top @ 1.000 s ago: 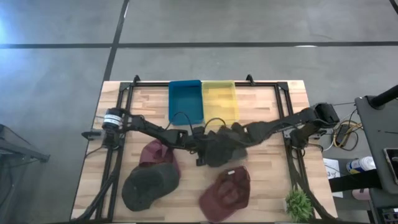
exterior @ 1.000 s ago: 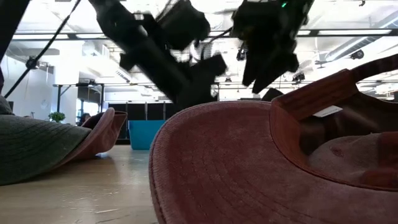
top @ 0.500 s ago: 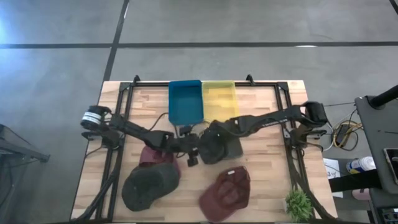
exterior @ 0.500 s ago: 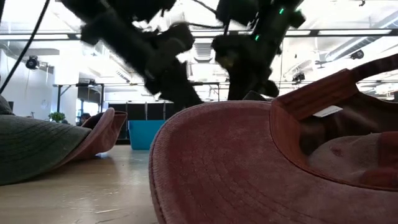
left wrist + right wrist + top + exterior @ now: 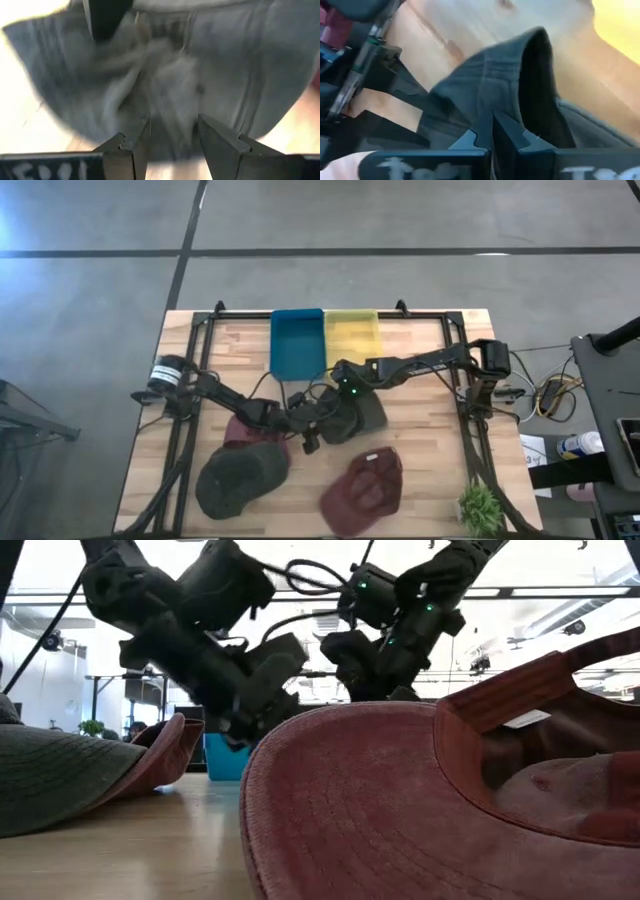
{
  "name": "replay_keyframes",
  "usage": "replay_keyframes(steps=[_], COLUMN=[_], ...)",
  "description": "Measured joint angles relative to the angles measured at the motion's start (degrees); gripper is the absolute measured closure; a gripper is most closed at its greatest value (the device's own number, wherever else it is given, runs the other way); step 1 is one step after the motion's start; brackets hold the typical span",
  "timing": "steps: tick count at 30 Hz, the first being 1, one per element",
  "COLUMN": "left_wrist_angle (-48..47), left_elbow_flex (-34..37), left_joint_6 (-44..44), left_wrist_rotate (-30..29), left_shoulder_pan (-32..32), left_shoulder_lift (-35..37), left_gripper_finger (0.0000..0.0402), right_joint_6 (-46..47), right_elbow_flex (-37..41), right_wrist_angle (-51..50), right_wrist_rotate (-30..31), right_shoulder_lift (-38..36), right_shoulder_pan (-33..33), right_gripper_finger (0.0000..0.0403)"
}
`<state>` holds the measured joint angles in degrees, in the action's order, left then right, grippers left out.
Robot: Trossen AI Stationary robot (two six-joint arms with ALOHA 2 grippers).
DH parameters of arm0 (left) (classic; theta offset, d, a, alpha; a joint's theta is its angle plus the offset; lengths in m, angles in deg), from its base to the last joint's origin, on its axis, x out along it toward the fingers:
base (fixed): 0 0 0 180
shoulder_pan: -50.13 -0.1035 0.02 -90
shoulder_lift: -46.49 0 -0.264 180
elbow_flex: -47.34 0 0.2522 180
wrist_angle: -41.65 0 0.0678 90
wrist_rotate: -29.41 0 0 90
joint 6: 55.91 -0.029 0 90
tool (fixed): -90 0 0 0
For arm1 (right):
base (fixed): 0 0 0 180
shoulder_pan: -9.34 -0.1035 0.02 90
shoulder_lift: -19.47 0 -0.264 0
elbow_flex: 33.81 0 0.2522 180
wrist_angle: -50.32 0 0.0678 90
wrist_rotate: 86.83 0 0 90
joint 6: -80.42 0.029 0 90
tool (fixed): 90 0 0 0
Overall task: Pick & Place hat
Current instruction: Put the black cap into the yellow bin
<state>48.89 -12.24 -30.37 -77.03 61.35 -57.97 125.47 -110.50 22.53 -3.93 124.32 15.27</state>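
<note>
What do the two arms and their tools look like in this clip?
Both arms are dark, slim and jointed, with loose black cables looping along them. The left arm has a silver-white cylinder at its base end; the right arm shows a small green light near its wrist. The left tool has grey, angular fingers; the right tool has dark ones, both above a bar with white lettering.

- The right gripper [image 5: 492,131] pinches a fold of a dark grey hat [image 5: 485,95], its two dark fingers [image 5: 470,137] drawn close together on the cloth.
- The hat's fabric stands up in a ridge beyond the fingers, with a dark hollow opening beside it.
- Light wooden table [image 5: 460,30] shows past the hat.
- A yellow bin [image 5: 620,22] sits farther off.
- Black parts of the other arm [image 5: 375,70] lie beside the hat, and a patch of maroon cloth [image 5: 332,27] shows behind them.
</note>
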Motion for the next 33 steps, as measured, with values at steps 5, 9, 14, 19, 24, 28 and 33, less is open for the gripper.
replay_keyframes(steps=[5, 9, 14, 19, 24, 28, 33], left_wrist_angle=[-0.6, -0.5, -0.5, -0.5, -1.4, -2.7, -3.4], left_elbow_flex=[0.1, 0.5, 0.7, 1.0, 1.1, 1.1, 1.1], left_joint_6=[1.1, 2.9, 3.9, 5.0, 6.7, 8.9, 9.5], left_wrist_rotate=[-2.0, -2.7, -3.1, -3.2, -3.6, -4.5, -5.1], left_shoulder_pan=[0.0, 0.1, 0.9, 2.2, 3.8, 4.9, 5.7], left_shoulder_lift=[-1.0, -1.2, -1.1, -1.1, -1.0, -1.0, -1.0], left_gripper_finger=[0.0243, 0.0243, 0.0243, 0.0243, 0.0243, 0.0243, 0.0243], right_joint_6=[-3.2, -4.4, -1.0, 1.4, 1.8, 1.1, -2.5], right_elbow_flex=[-2.5, -2.3, -0.2, 0.3, 0.4, 0.3, 0.4], right_wrist_angle=[-7.6, -6.8, 0.6, 5.7, 4.5, 2.2, 0.9], right_wrist_rotate=[11.0, 7.2, 1.0, -0.9, 0.2, 2.8, 10.2], right_shoulder_lift=[-4.7, -6.5, -3.4, 1.6, 5.7, 5.5, 2.4], right_shoulder_pan=[-0.8, -0.2, -0.6, -0.7, -0.7, -0.7, -0.8], right_gripper_finger=[0.0394, 0.0394, 0.0394, 0.0394, 0.0394, 0.0394, 0.0394])
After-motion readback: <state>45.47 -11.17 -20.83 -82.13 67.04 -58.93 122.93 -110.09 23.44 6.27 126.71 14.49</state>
